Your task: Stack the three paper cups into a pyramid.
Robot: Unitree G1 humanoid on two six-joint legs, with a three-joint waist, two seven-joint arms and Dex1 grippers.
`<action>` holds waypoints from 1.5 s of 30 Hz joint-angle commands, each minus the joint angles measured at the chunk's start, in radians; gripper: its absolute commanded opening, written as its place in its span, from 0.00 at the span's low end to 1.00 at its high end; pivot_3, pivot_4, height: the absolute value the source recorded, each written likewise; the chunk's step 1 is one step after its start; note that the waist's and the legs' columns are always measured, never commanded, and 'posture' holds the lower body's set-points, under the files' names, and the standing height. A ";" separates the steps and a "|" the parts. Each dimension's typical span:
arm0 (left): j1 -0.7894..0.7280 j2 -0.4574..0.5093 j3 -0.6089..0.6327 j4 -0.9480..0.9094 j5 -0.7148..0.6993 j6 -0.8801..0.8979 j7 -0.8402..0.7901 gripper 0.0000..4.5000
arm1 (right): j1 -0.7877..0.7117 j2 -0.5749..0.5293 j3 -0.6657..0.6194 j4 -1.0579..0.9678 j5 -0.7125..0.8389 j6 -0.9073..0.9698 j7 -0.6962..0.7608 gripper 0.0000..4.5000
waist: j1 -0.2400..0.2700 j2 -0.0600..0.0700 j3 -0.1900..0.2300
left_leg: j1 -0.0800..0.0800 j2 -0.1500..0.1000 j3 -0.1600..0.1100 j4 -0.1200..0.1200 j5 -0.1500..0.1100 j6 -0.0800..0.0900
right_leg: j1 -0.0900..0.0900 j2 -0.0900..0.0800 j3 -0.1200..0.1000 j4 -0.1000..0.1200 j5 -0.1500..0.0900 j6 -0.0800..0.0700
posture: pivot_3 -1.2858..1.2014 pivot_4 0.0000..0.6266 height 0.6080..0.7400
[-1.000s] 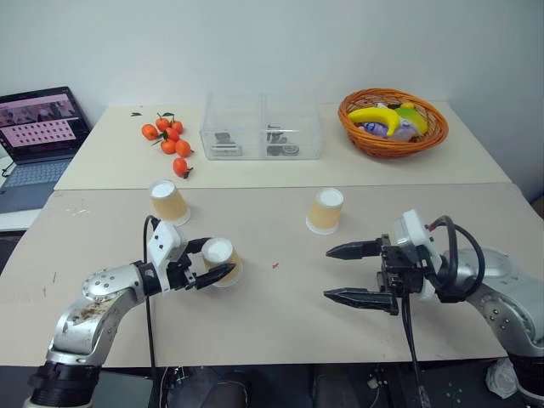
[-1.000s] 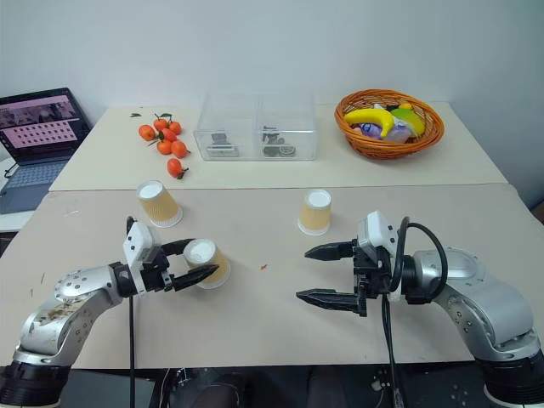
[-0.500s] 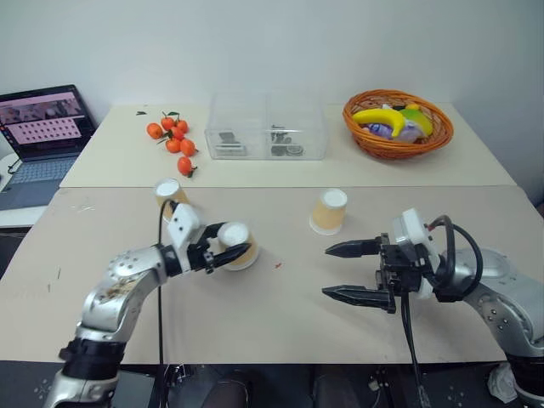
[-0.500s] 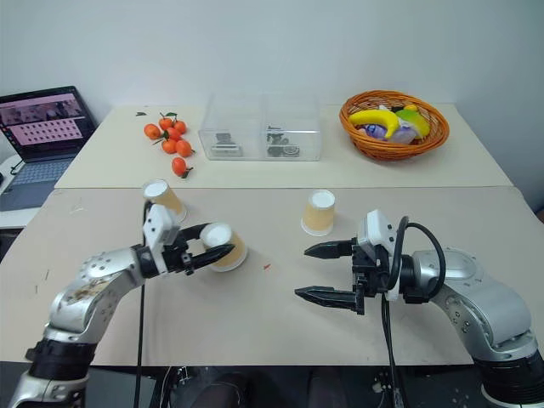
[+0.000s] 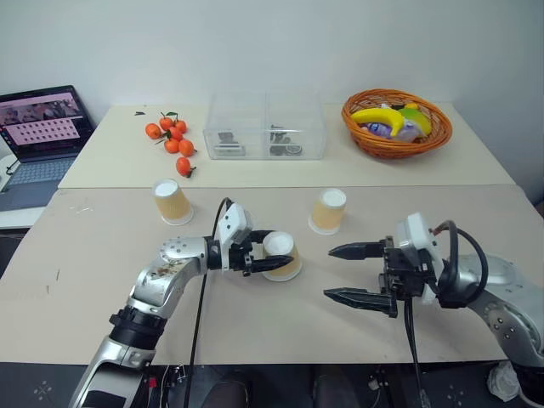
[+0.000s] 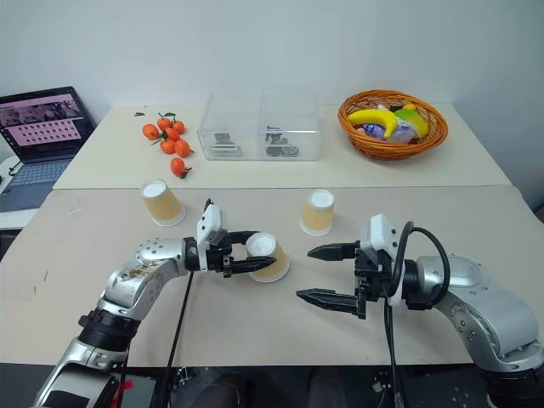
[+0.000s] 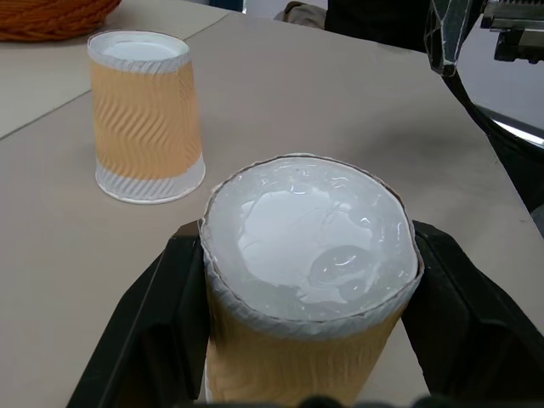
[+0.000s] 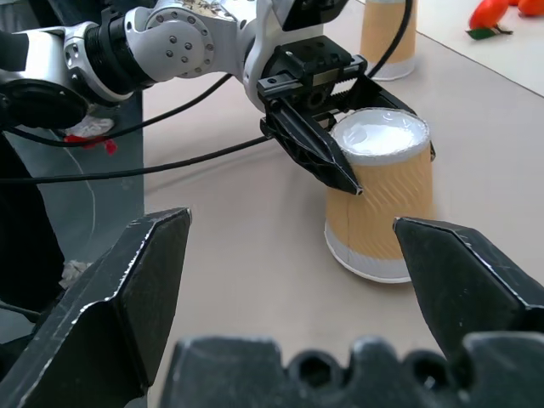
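Base-laying step: our left gripper (image 5: 270, 258) pinches one tan-orange tapered paper cup (image 5: 281, 255); next, seat it beside the desk's middle cup (image 5: 327, 211); right gripper (image 5: 343, 272) spread.

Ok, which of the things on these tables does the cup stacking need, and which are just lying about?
Needed: cup in the left hand; middle cup; far-left cup.
Lying about: tangerines; clear plastic box; fruit basket; laptop.

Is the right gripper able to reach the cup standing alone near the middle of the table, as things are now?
Probably yes. The right gripper is open, and the cup stands upside down just beyond it with bare table between. The left gripper, shut on another cup, is off to the side.
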 commanded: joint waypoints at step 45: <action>0.317 -0.094 0.585 -0.413 -0.073 0.251 0.905 0.99 | -0.128 0.048 0.049 0.135 -0.033 -0.050 0.060 1.00 | 0.002 -0.001 0.000 | 0.001 0.000 0.000 0.000 0.000 -0.001 | 0.000 0.000 0.001 0.000 0.001 -0.001 | 0.52 0.24 0.91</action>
